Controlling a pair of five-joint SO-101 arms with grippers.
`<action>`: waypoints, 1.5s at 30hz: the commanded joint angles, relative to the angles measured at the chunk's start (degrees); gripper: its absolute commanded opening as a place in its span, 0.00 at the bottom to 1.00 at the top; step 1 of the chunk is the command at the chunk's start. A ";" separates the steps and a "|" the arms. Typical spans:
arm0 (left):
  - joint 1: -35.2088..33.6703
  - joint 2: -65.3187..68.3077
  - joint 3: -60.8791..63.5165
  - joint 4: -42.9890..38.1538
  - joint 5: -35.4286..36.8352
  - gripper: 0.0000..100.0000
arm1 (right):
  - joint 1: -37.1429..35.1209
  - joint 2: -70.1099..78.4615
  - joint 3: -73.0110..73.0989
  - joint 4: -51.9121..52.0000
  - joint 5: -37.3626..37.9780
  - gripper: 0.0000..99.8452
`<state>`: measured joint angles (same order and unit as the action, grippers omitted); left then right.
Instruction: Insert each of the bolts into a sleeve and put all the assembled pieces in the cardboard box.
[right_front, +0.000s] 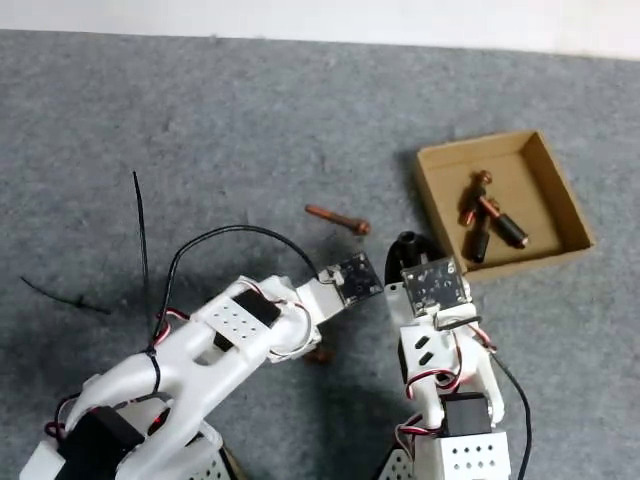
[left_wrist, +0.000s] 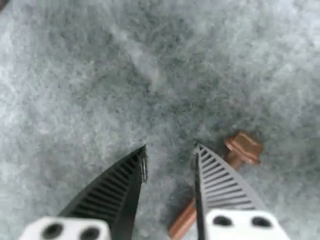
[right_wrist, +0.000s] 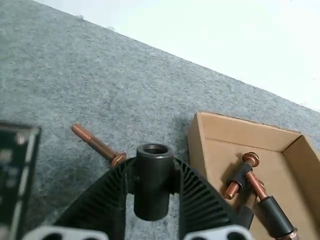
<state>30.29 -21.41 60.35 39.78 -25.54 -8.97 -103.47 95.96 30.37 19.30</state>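
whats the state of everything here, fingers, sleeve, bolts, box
left gripper: fingers open, nothing between them
right gripper: fingers shut on the sleeve
sleeve: held upright, no bolt in it
bolt by the left fingers: lying loose on the carpet, unsleeved
bolt near the box: lying loose on the carpet, unsleeved
cardboard box: open, holding assembled pieces
assembled pieces: bolts in sleeves, lying in the box

The bench (right_front: 200, 120) has a grey, felt-like top. A thin black strand (right_front: 62, 297) lies at its left. A white surface (right_front: 400, 18) borders the far edge.
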 joint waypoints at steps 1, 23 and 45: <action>1.19 -1.80 -2.86 0.70 -2.46 0.19 | 0.66 -1.71 6.73 -1.63 0.00 0.00; -1.19 -14.20 -9.71 16.09 -6.33 0.20 | 0.66 -1.71 6.64 -1.63 0.00 0.00; 5.67 -14.73 1.54 17.85 -19.60 0.20 | 0.66 -1.63 6.55 -1.63 0.00 0.00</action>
<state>35.38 -37.76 62.64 57.36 -44.09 -8.79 -103.91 95.96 30.20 19.30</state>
